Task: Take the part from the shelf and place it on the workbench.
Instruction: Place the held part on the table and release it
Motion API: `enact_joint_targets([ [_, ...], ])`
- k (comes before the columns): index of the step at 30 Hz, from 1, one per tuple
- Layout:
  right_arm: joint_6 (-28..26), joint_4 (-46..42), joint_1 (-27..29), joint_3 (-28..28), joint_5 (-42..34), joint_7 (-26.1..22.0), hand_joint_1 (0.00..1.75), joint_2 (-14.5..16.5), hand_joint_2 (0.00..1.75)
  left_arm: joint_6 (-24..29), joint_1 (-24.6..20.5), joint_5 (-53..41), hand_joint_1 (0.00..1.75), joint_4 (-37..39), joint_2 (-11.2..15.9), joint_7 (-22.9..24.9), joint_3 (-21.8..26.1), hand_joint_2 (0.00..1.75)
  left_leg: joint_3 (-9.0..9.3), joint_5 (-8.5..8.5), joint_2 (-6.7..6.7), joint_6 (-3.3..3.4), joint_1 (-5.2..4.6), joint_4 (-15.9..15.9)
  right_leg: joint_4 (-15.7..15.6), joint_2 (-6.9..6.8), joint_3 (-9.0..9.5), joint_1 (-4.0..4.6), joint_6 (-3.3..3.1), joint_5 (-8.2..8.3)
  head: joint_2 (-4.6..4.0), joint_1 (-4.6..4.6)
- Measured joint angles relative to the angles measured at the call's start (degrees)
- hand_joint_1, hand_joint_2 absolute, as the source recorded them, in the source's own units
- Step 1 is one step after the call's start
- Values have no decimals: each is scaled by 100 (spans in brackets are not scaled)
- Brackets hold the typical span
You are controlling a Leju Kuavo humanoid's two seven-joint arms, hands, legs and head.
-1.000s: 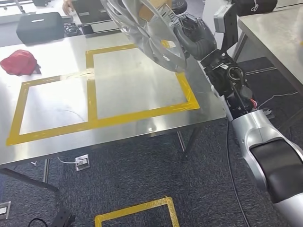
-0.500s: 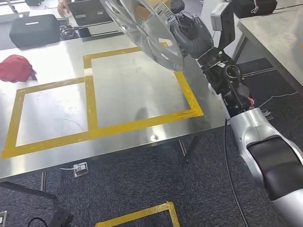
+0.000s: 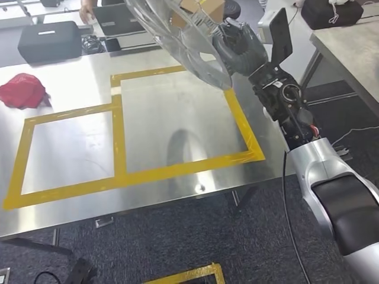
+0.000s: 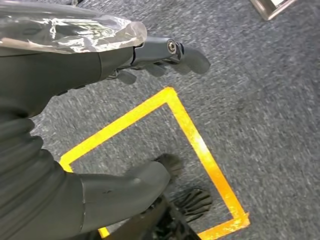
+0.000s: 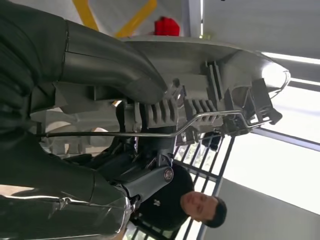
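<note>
Right hand (image 3: pixel 239 47) still clamped on the wheel cover (image 3: pixel 188 35), carried tilted above the workbench (image 3: pixel 67 89), now nearer the right-hand yellow tape box (image 3: pixel 188 163), its reflection on the steel newly plain, so set-down looks close; left hand (image 4: pixel 124 60) hangs empty, fingers loosely apart.

One silver spoked plastic wheel cover (image 3: pixel 185 41) is up over one shiny steel workbench (image 3: pixel 67 201), which carries two yellow tape rectangles (image 3: pixel 118 139) side by side and one crumpled red cloth (image 3: pixel 22 92). Behind the bench sit one black rectangular case (image 3: pixel 49 40) and one brown cardboard box (image 3: pixel 199 9). One more yellow tape outline (image 4: pixel 196 142) marks the grey carpet.
</note>
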Motion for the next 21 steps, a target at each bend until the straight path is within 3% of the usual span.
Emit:
enact_joint_targets([
  [6, 26, 80, 63, 57, 91, -15, 175, 43, 175, 47, -25, -5, 0, 1, 13, -4, 0, 175, -55, 47, 1, 25, 1, -37, -12, 30, -90, -1, 12, 7, 0, -33],
  [11, -40, 175, 313, 116, 330, -33, 175, 55, 175, 67, 3, -16, 0, 1, -9, -48, 1, 175, 39, 6, 5, 47, 32, -94, -24, 33, -6, 36, -61, -39, 0, -68],
  [21, -183, 194, 11, 233, 689, -203, 175, 108, 175, 86, -1, -40, 0, 1, -10, -66, 1, 175, 41, 54, 10, -43, 31, -97, -22, 32, -2, 39, -131, 1, 0, -80],
])
